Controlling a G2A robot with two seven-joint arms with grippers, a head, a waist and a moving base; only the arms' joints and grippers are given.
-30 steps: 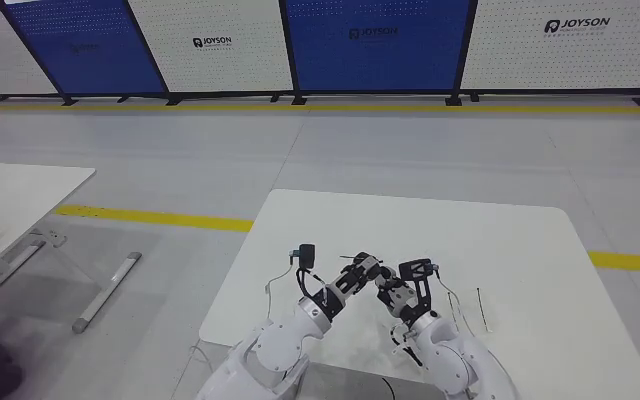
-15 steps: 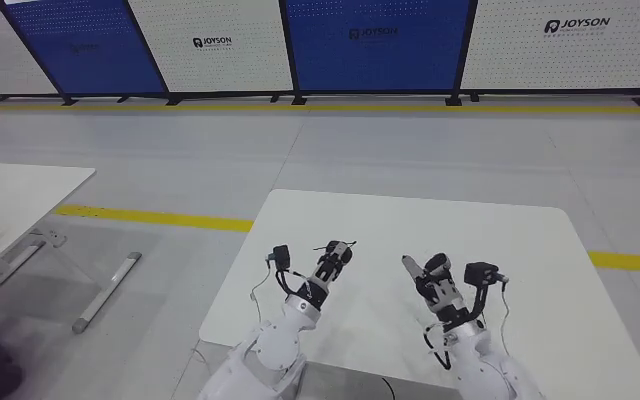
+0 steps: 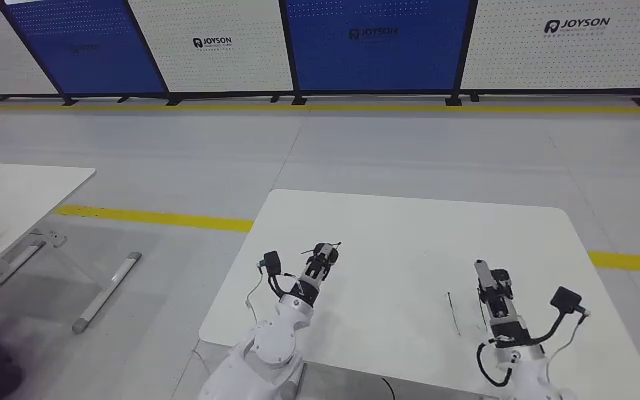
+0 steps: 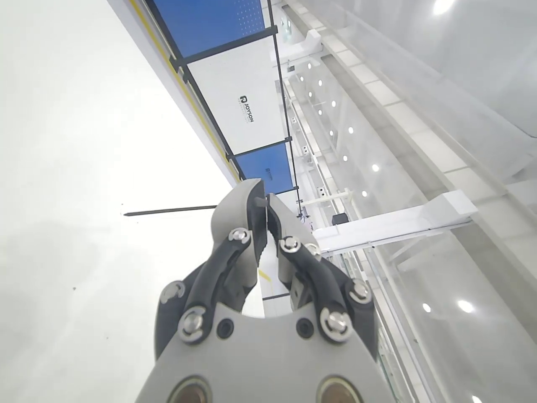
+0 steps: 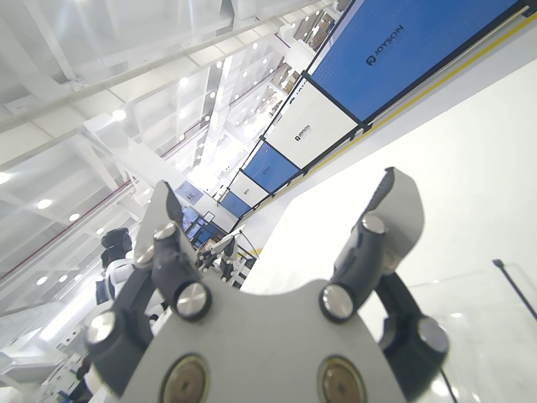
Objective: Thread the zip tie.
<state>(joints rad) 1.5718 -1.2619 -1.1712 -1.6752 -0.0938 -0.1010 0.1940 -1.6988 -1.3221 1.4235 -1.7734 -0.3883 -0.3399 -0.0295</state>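
Closest to the robot's edge of the table [image 3: 400, 225], a loose zip tie [image 3: 453, 313] lies flat on the white top. It is a thin dark strip, and nothing touches it. Just beside it, on the outer side, the right gripper [image 3: 488, 272] hangs over the table with its fingers [image 5: 398, 203] spread wide and nothing between them.

A little farther up and well apart, on the other side, is the left gripper [image 3: 322, 253]. Its fingers [image 4: 235, 215] are pressed together on a second tie, the held zip tie [image 4: 168, 210]. They pinch it partway along the strap, with what looks like the head end sticking out past them. The strap sticks out sideways, straight, with its pointed tip free in the air, and I see no loop in it.

To my eye the threading itself is not yet made. One tie is in hand but unlooped, the other arm is empty, and the two arms are too far apart to work together.

The next move, I'd judge, calls for the arms to meet over the middle of the table. The open right fingers would need to close on the free tip and steer it round into the small slot in the head. That is a fine target on a springy strap, so the left fingers must hold the head steady with the slot facing the tip.

Beyond the table are grey floor, a yellow line [image 3: 150, 217] and a row of blue and white panels [image 3: 380, 45].
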